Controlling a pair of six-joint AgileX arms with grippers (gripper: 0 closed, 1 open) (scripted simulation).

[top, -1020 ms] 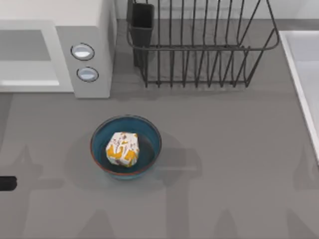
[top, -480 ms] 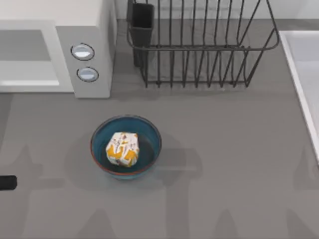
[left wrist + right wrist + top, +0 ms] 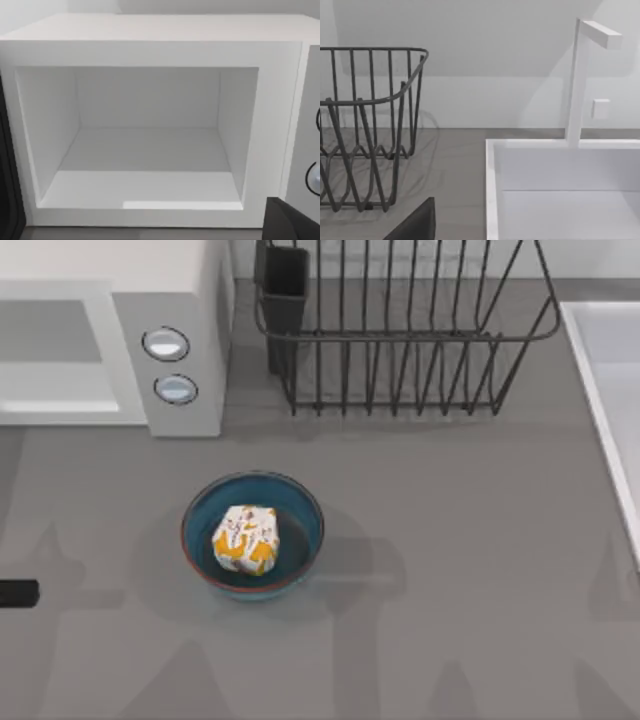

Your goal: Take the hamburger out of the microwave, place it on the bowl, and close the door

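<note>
Our left gripper (image 3: 15,592) pokes in at the table's left edge, well left of the bowl (image 3: 300,508); we cannot tell whether it is open. The hamburger (image 3: 245,539) sits inside that bowl. Beyond, the microwave (image 3: 185,335) stands open, its cavity bare. The gripper has crept slightly upward since a moment ago.

One white boxy microwave (image 3: 110,350) stands on the grey surface (image 3: 450,540), and its front panel carries two round silvery-blue knobs (image 3: 166,343). There is one round deep-blue glazed bowl (image 3: 300,515) with a thin reddish rim, and in it one small bundle in white paper with yellow-orange print, the hamburger (image 3: 245,539). One dark wire dish rack (image 3: 400,340) holds one dark upright cup (image 3: 285,290). One white sink (image 3: 560,190) has one white square faucet (image 3: 580,80).
</note>
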